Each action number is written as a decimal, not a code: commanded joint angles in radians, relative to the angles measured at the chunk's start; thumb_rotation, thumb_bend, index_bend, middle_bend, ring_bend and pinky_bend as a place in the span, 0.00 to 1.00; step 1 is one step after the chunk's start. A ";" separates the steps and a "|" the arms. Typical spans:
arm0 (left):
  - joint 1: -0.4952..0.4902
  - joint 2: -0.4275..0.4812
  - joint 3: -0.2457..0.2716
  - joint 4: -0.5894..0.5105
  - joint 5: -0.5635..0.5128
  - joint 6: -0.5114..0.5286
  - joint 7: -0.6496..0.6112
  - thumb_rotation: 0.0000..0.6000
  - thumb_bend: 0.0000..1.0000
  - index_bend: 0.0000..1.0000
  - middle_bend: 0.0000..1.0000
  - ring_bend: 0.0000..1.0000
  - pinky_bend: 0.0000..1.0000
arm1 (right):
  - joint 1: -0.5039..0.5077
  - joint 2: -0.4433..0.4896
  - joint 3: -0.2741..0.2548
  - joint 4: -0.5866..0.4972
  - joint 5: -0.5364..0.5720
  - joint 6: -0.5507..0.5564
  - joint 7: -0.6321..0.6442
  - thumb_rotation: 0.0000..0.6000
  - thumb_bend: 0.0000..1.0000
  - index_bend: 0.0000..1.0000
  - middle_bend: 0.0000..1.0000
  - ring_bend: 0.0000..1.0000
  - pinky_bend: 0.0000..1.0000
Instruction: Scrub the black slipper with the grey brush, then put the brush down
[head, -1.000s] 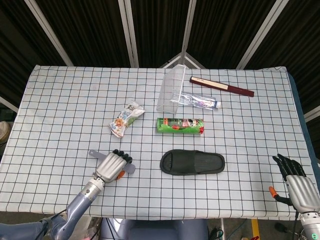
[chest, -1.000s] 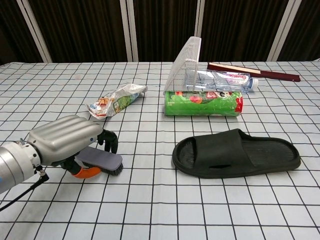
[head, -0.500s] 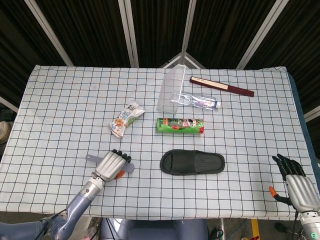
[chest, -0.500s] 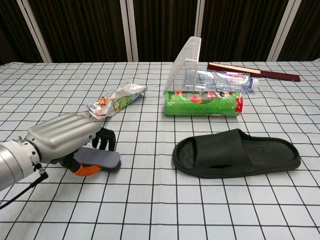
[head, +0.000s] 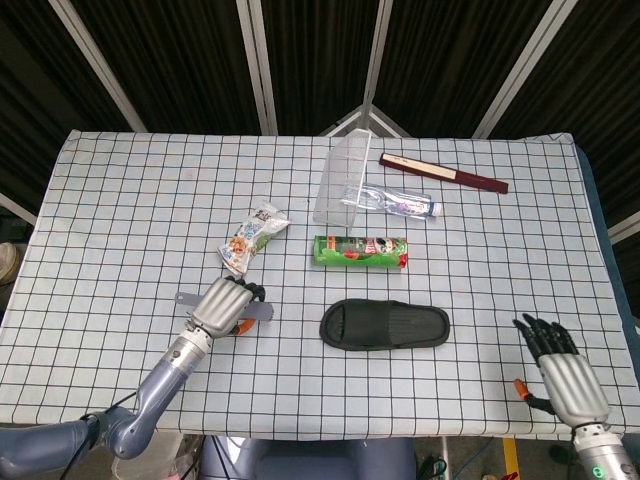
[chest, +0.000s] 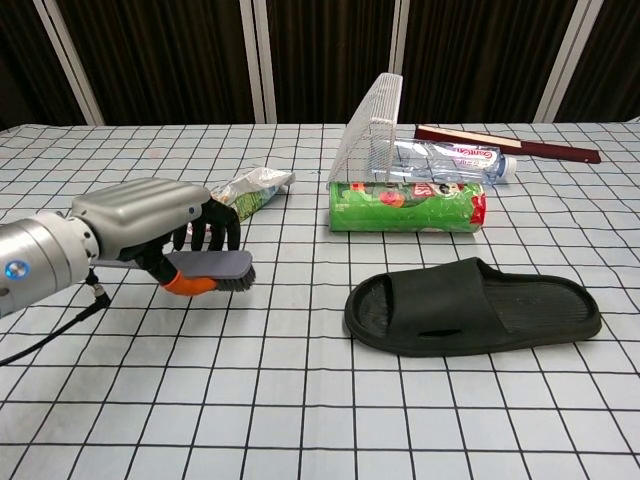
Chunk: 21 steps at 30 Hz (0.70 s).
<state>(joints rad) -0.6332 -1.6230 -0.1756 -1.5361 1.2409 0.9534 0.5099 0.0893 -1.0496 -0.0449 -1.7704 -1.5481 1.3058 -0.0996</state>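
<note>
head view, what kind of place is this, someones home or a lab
Likely a lab or test bench: a checked cloth table before dark curtains, with unrelated props, a black slipper, a water bottle, and a robot hand holding a grey brush.

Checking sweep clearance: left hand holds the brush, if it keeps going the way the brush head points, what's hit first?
Likely the black slipper: the left hand aims the grey brush toward its toe end; depth alignment unclear.

- The clear plastic bottle (chest: 450, 160) is lying with red lettering on its label, too blurred to read.
- No other print is showing legibly.
</note>
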 joint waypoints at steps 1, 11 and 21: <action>-0.036 0.023 -0.034 -0.033 -0.063 -0.029 0.032 1.00 0.53 0.46 0.53 0.46 0.46 | 0.022 -0.060 -0.018 -0.026 -0.035 -0.036 -0.107 1.00 0.40 0.00 0.00 0.00 0.00; -0.128 0.015 -0.099 -0.006 -0.230 -0.096 0.060 1.00 0.53 0.47 0.53 0.46 0.46 | 0.093 -0.159 0.003 -0.074 0.036 -0.163 -0.272 1.00 0.42 0.00 0.00 0.00 0.00; -0.241 -0.008 -0.153 0.041 -0.392 -0.169 0.049 1.00 0.55 0.47 0.53 0.46 0.46 | 0.163 -0.268 0.040 -0.090 0.150 -0.254 -0.384 1.00 0.54 0.00 0.00 0.00 0.00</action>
<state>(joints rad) -0.8507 -1.6242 -0.3192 -1.5091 0.8815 0.8076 0.5626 0.2382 -1.2996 -0.0140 -1.8579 -1.4200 1.0677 -0.4666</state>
